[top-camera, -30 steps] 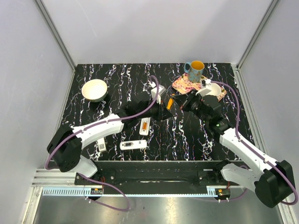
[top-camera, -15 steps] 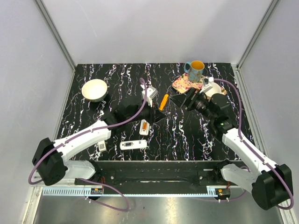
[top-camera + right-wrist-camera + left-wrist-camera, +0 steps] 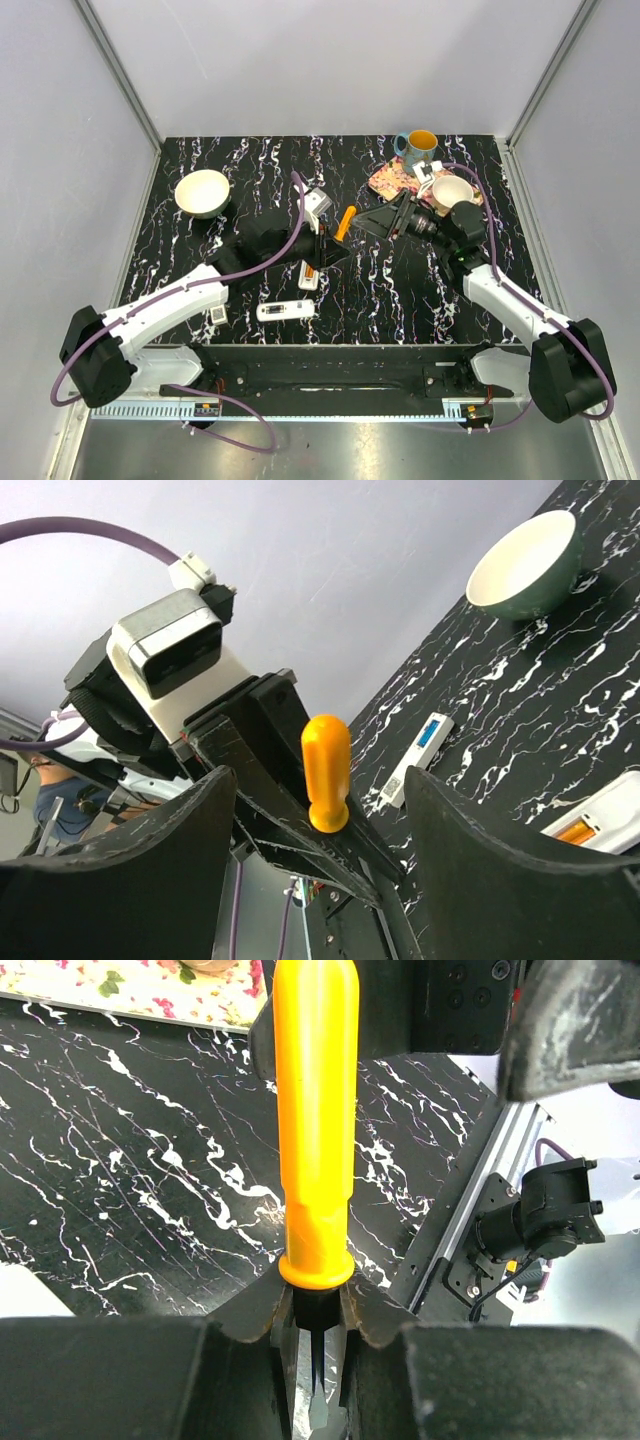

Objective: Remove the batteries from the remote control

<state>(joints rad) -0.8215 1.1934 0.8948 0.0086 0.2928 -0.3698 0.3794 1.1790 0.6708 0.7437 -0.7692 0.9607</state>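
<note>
— What is my left hand doing?
— Your left hand point(image 3: 330, 243) is clenched on a screwdriver point(image 3: 346, 221). Its wrist view shows the metal shank pinched between the fingers point(image 3: 250, 1325). The orange handle sticks out past them, up the middle of the frame.

— And the right?
— Your right hand point(image 3: 375, 222) is released. Its fingers stand wide apart at the lower corners of its own wrist view. The screwdriver handle shows between them, farther off, touching neither. From overhead, your two hands face each other at mid-frame, with the tips near but apart.

— Where is the battery?
— One orange battery point(image 3: 311, 270) sits in the open bay of a white remote point(image 3: 309, 284). That remote lies on the tabletop point(image 3: 400, 290) just below your left hand, at the centre of the overhead frame. You can see it again in the lower right corner of the right wrist view. Whether your left hand touches that remote, I cannot tell.

— Any others?
— A long remote point(image 3: 285, 311) lies lower in the frame, with a small remote point(image 3: 218, 315) to its left. I cannot tell whether either holds batteries.

— What else is there?
— A bowl point(image 3: 203, 192) sits at the upper left. At the upper right, a mug point(image 3: 418, 150) stands by a floral mat point(image 3: 392, 180), and a cup point(image 3: 452, 190) is just beside your right arm.
</note>
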